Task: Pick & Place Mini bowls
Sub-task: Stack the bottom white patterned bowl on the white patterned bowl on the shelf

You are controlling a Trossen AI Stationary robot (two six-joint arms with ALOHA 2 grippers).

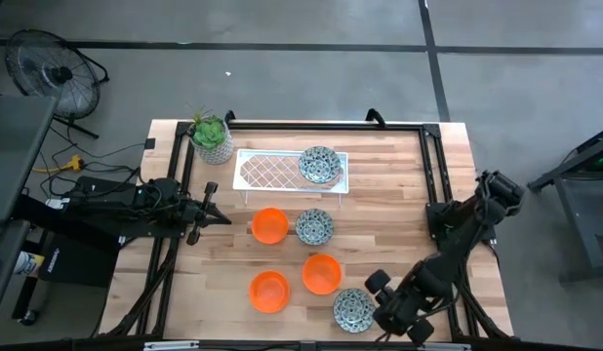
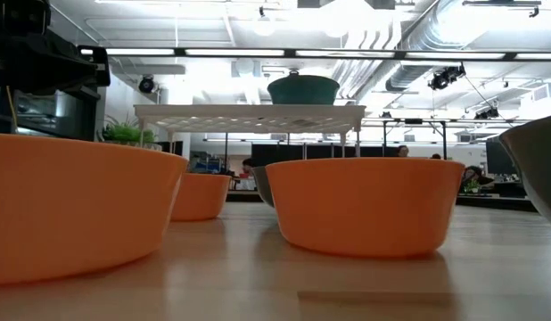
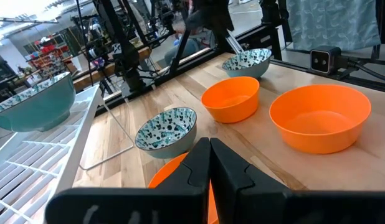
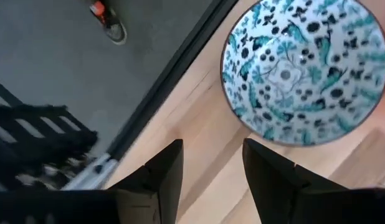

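right gripper (image 1: 380, 304), high view: sits at the near table edge just beside the patterned white-and-blue-green mini bowl at the front (image 1: 353, 310), fingers apart, nothing between them. left gripper (image 1: 221, 216) is at the left of the table, pointing toward the orange mini bowl nearest it (image 1: 269, 225), fingers pressed together, empty. just beside that orange bowl, on its right, a second patterned mini bowl (image 1: 314, 226). two more plain orange mini bowls lie nearer the front: one in the middle (image 1: 321, 274), one to its left (image 1: 269, 292). third patterned mini bowl (image 1: 320, 164) rests on top of the white lattice wire rack (image 1: 272, 172) at its right end. white-potted green plant (image 1: 211, 137) stands at the rack's left, on the light wooden table (image 1: 399, 185).

low view: two orange bowls fill the front, one large at left (image 2: 70, 209), one centre (image 2: 365, 205); a third orange bowl (image 2: 200, 196) behind. rack (image 2: 249, 114) raised on thin legs with the patterned bowl (image 2: 303, 89) on top. left gripper shows at the upper left.

left wrist view: dark fingers (image 3: 227, 171) closed against each other, hovering over an orange bowl rim (image 3: 171, 174); patterned bowl (image 3: 166, 130) just ahead, two orange bowls (image 3: 230, 98) (image 3: 320, 117) beyond, another patterned one (image 3: 247, 62) farther off, rack bowl (image 3: 33, 102) at the side.

right wrist view: fingers (image 4: 164, 171) spread, over bare wood beside the patterned bowl (image 4: 304, 68), not touching it.
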